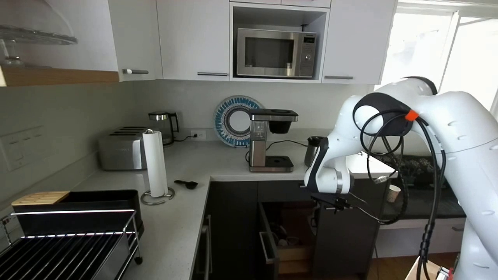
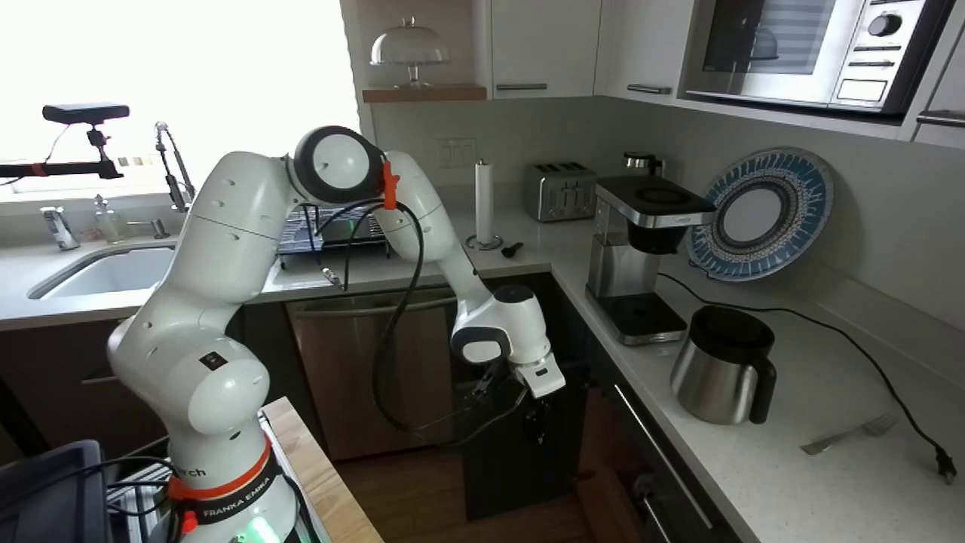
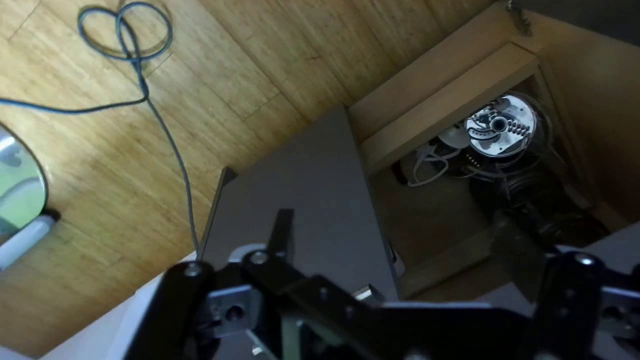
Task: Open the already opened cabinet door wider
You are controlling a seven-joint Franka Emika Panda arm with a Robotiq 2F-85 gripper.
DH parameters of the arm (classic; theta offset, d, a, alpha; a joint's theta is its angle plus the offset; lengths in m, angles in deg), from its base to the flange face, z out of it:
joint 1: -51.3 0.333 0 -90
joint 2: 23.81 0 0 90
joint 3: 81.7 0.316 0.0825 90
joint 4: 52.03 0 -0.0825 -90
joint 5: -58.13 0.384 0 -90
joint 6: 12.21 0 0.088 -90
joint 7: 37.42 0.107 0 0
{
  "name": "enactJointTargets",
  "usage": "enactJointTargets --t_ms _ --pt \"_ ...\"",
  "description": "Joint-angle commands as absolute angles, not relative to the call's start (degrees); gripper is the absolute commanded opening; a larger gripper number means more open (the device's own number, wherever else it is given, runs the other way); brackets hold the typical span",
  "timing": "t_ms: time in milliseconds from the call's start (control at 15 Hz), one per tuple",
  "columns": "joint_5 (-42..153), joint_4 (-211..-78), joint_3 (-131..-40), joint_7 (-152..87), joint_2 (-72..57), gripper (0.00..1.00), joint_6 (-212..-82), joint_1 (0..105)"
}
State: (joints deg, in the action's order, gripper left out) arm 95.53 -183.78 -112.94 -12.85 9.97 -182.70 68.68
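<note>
The cabinet door (image 2: 520, 471) stands open, swung out from the base cabinets; its plain dark inner face shows in an exterior view. In an exterior view its outer side (image 1: 269, 243) shows steeply angled, with a bar handle. In the wrist view only part of the door (image 3: 600, 17) shows, at the top right corner beside a hinge. My gripper (image 3: 395, 217) is open and empty, fingers wide apart, above the cabinet opening. The gripper also shows in both exterior views (image 1: 330, 201) (image 2: 513, 400), low at the cabinet front. I see no contact with the door.
The open cabinet (image 3: 430, 220) holds appliance parts and a metal disc (image 3: 500, 125). A dark front panel (image 3: 310, 190) lies beside the opening, behind one finger. The countertop (image 1: 229, 155) overhangs above, with a coffee maker (image 1: 258, 144) and a carafe (image 2: 720, 377). A cord (image 3: 170, 135) lies on the floor.
</note>
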Motion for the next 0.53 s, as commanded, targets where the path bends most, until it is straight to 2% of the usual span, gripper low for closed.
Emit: enactJointTargets --t_ms 0,333,467 --pt "85.61 -195.04 -126.55 -13.47 2.76 1.00 -183.88 82.88" --pt "72.80 -202.84 -146.42 -19.11 -0.58 1.00 -183.75 100.65" --pt "69.53 -205.15 -150.08 -25.08 -2.95 1.00 -186.59 102.12"
